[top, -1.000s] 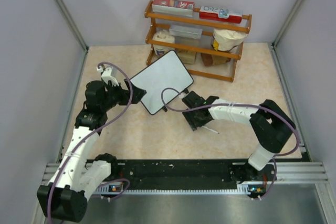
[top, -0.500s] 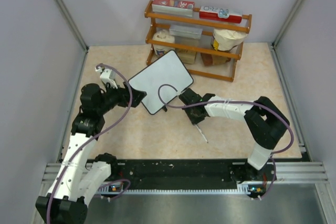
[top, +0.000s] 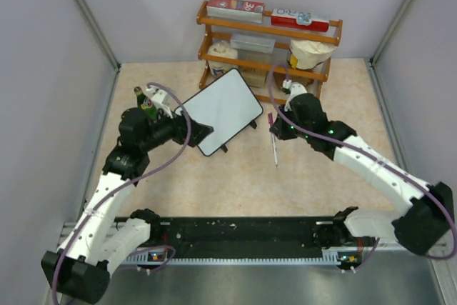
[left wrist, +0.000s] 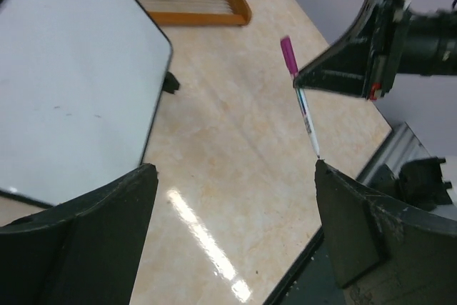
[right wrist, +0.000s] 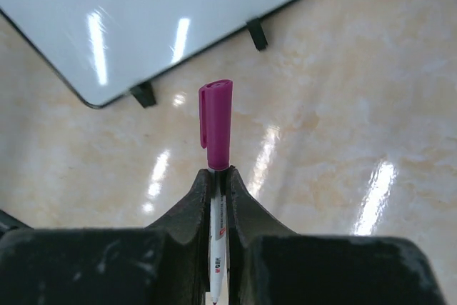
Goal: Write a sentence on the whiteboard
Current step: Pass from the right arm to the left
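Whiteboard (top: 220,111) blank, marker (top: 273,141) in hand

Top view: nothing is written yet, so the whole sentence remains. The whiteboard sits on the tabletop (top: 214,183) just before the rack (top: 268,51). The right end effector (top: 277,129) is clamped on the marker, purple cap up, beside the whiteboard; a second ago the marker lay on the tabletop. The left end effector (top: 202,132) sits at the whiteboard's near corner. Left wrist: fingers (left wrist: 78,248) wide apart, holding nothing. Right wrist: jaws pinch the marker below its cap.
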Robot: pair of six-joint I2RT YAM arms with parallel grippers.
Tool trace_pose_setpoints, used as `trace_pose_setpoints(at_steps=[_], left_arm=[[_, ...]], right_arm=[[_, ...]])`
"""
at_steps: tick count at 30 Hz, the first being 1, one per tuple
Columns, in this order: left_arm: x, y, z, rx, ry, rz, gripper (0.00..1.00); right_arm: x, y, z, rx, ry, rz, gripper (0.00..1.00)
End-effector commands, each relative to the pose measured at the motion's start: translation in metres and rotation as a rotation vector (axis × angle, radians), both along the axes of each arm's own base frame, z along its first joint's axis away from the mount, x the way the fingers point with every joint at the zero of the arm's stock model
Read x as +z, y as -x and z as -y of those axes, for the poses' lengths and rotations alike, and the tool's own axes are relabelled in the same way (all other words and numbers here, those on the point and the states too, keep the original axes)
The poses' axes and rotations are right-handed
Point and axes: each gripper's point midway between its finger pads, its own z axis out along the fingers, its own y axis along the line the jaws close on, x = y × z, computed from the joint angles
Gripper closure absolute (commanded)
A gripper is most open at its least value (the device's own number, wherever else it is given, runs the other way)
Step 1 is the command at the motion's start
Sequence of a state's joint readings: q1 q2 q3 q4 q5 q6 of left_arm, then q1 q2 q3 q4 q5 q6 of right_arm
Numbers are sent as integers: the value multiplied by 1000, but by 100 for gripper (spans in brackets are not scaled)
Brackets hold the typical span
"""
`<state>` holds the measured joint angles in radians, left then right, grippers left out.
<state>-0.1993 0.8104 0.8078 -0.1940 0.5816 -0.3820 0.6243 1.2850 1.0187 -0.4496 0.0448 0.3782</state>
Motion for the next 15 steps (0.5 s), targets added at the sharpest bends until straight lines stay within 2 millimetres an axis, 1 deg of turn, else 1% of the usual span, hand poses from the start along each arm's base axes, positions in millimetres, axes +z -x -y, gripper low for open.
trace_pose_setpoints(at_steps=[1,2,3,4,5,8,11,13,14,15], left_arm=[[32,10,61,-189,41,90,5],[31,11,76,-230,43,86,5],[27,15,93,-279,50,62,6],[34,17,108,-324,81,71,6],[33,19,123,-369,102,60,7],[26,27,162,-466,127,38,9],[19,31,192,-526,138,7,12],[13,34,209,-558,137,-12,13],[11,39,216,-576,132,-17,13],[5,39,223,-584,122,-29,14]], right_arm=[[73,-2,-8,-26,-233,169,100],[85,-1,-7,-39,-276,197,100],[91,3,-10,-25,-319,203,100],[100,5,-10,-26,-363,220,100],[108,7,-11,-24,-402,232,100],[122,12,-10,-34,-484,260,100],[133,15,-11,-42,-540,277,100],[138,14,-8,-57,-556,286,100],[139,14,-8,-62,-562,286,100],[142,14,-7,-65,-570,292,100]])
